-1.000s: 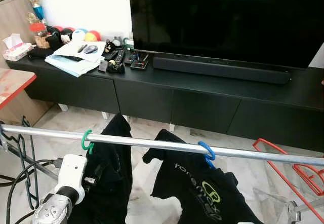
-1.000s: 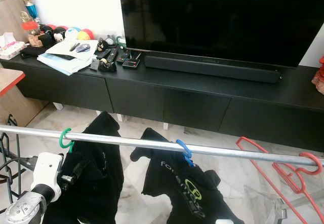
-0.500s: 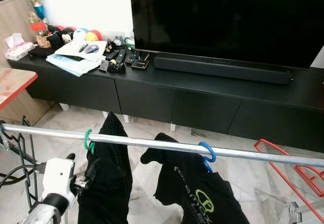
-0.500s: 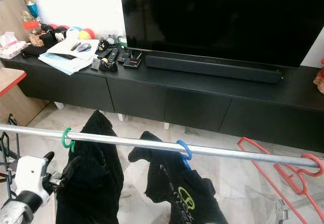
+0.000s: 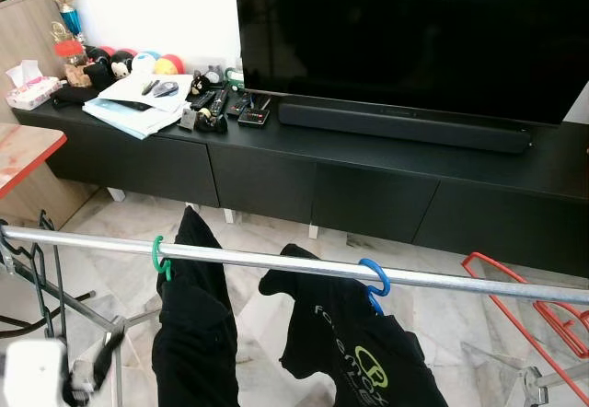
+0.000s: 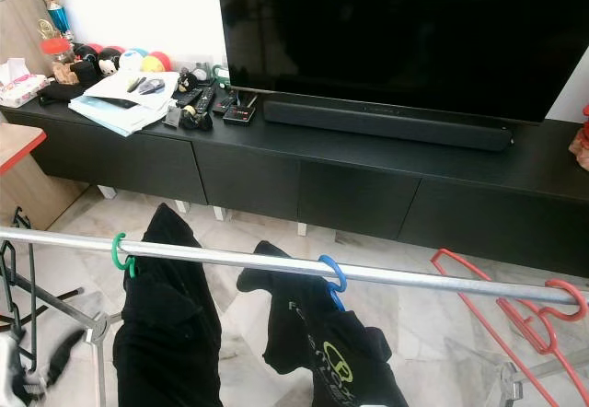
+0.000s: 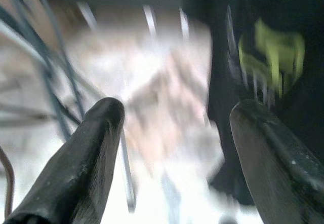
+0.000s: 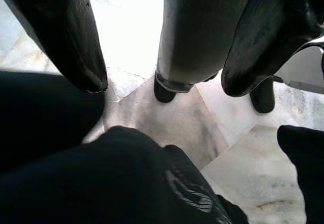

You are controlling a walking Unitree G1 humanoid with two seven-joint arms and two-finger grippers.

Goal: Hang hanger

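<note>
While the rail [image 5: 276,261] carries both hangers:
Green hanger [image 5: 158,255]: hooked on, black garment [image 5: 191,333] below.
Left gripper [image 7: 172,148]: jaws spread wide, empty, beside garment.
Right gripper [image 8: 157,82]: jaws apart, empty, over floor.

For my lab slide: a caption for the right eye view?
Two black garments on green hanger and blue hanger hang from a metal rail before a TV console.
</note>
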